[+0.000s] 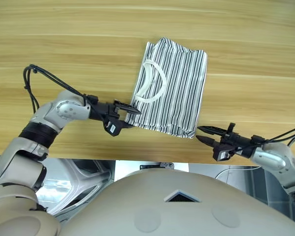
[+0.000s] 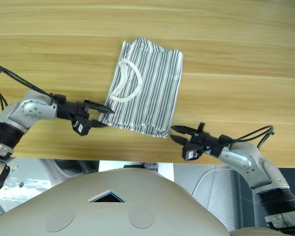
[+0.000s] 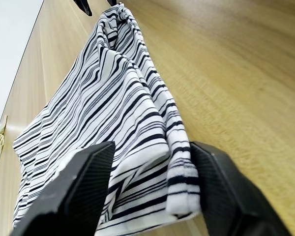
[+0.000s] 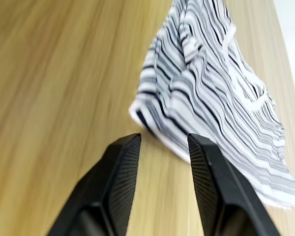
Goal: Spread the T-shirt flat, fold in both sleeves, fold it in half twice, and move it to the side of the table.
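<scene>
T-shirt [image 1: 174, 83] corner clamped in left jaws; right jaws parted

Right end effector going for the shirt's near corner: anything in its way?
Nothing visible. Only bare wooden table lies between the open right end effector and the striped T-shirt's near corner. The left end effector grips the other near corner, well off that path.

Bright, even, diffuse. Faint soft shadow on table [image 1: 64, 49] under T-shirt [image 1: 172, 83] lower edge, frame centre. Right wrist view blur-smeared; left wrist crisp up close.
</scene>
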Controlling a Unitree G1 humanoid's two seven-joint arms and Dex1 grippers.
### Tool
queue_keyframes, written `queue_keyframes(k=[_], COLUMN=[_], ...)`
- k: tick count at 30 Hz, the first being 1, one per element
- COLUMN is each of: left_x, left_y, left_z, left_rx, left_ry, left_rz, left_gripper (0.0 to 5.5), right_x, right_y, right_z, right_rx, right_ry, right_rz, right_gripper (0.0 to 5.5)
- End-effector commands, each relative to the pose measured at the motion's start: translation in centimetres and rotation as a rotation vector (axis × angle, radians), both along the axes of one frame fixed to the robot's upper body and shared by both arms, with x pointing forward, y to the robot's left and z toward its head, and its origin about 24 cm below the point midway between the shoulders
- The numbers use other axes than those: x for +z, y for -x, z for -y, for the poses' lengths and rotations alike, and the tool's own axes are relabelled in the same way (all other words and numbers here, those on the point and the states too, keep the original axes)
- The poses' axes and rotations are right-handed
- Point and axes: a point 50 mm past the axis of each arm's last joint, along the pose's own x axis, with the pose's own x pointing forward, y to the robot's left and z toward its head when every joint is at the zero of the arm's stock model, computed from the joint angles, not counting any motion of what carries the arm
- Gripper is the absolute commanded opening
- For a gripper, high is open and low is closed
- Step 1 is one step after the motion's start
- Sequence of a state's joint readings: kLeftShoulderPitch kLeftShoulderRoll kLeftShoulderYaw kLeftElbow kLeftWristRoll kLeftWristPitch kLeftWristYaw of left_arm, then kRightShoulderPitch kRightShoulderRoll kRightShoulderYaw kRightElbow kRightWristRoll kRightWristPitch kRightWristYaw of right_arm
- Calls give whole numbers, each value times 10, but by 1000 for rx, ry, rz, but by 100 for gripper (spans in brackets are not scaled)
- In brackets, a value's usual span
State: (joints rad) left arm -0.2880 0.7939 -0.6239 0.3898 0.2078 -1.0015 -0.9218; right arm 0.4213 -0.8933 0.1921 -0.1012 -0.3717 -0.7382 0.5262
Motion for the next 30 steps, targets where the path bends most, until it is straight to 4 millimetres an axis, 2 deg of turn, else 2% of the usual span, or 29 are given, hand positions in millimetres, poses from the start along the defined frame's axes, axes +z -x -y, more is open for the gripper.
queue_keyframes(k=[1,6,13,23,30], left_x=[-32,-35,-41,-46,-48], left_y=[17,12,8,5,6], left_z=[-9,-7,-4,-5,-3], left_rx=[-20,13,47,70,67], left_ry=[-174,-158,-133,-123,-103], left_rz=[-123,-118,-117,-122,-124], left_gripper=[206,115,8,6,6], right_x=[-1,-5,-5,-9,-19], right_y=[-5,-10,-17,-31,-42], right_z=[-16,-22,-19,-4,-7], right_rx=[62,74,50,-35,-84], right_ry=[-28,-46,-45,-13,-36], right_rz=[-4,0,20,45,47], right_gripper=[177,177,177,177,177])
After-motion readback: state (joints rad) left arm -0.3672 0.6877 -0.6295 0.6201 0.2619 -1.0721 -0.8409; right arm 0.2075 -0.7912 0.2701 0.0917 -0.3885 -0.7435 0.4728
